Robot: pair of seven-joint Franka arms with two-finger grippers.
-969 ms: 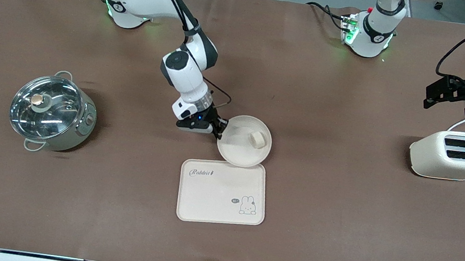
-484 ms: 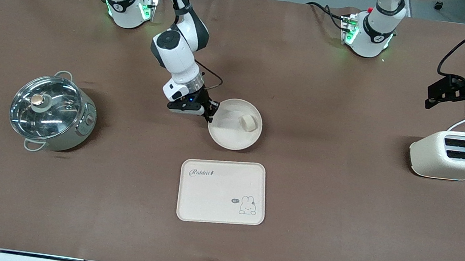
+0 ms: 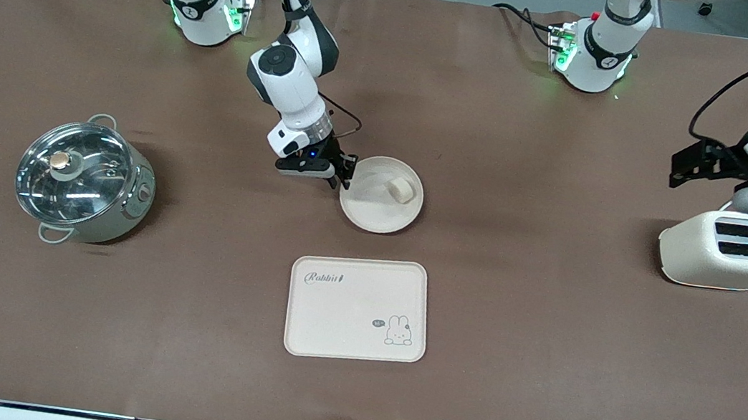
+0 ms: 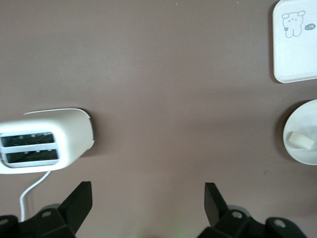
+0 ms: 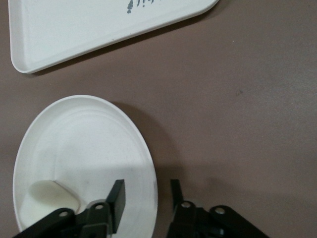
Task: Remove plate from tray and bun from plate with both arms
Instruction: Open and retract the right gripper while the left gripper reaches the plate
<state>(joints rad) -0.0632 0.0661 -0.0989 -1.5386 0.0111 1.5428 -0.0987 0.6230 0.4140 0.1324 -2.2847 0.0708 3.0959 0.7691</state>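
Cream plate (image 3: 382,195), carrying the bun (image 3: 402,190), is being set on the brown bench (image 3: 544,348), farther from the camera than the tray (image 3: 358,309). The right claw (image 3: 342,175) is being parted astride the rim; a clean release is advised before lifting. The left claw (image 3: 711,171), wide open, is waiting over the toaster (image 3: 734,250). A pot (image 3: 85,179) is standing toward the right arm's end.

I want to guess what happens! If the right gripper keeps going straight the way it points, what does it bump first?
Probably the plate: the right gripper has its jaws astride the plate's rim, parted. The bun lies farther in.
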